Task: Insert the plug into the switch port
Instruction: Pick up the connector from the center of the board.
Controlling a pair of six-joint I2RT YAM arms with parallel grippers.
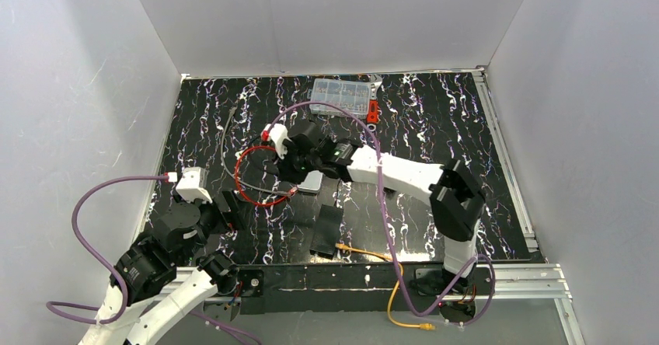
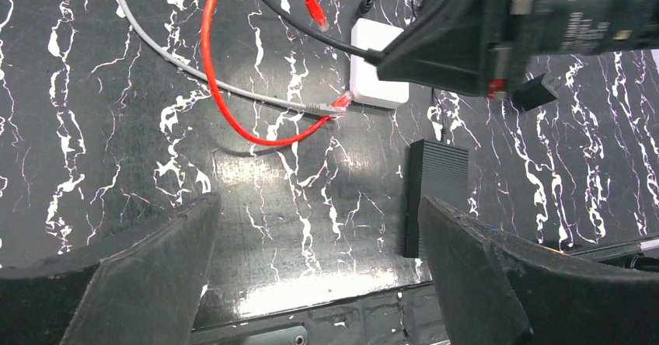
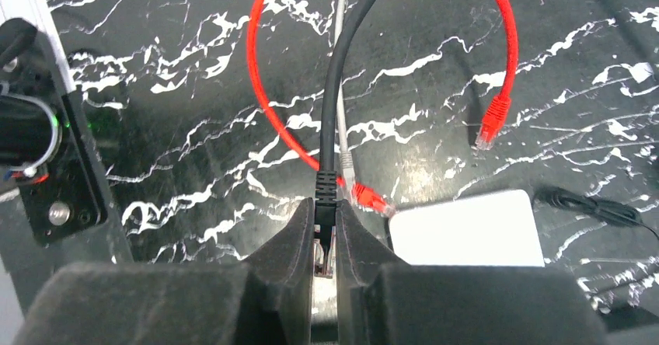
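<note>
The switch point(image 1: 326, 229) is a flat black box near the table's front edge, also in the left wrist view point(image 2: 437, 175); its port face does not show clearly. The plug point(image 1: 340, 246) ends a thin orange cable and lies at the switch's near right corner; whether it touches, I cannot tell. My right gripper point(image 1: 289, 163) point(image 3: 325, 210) is over the white box, shut on the clear connector of a black cable point(image 3: 342, 73). My left gripper point(image 1: 233, 205) point(image 2: 319, 203) hangs open and empty above bare table, left of the switch.
A white rounded box point(image 3: 466, 228) point(image 2: 377, 69) lies beside the right fingers. A red wire loop point(image 1: 249, 175) point(image 3: 268, 65) and a grey cable point(image 2: 233, 88) cross the mat beside it. A clear parts case point(image 1: 339, 95) sits at the back. White walls enclose the table.
</note>
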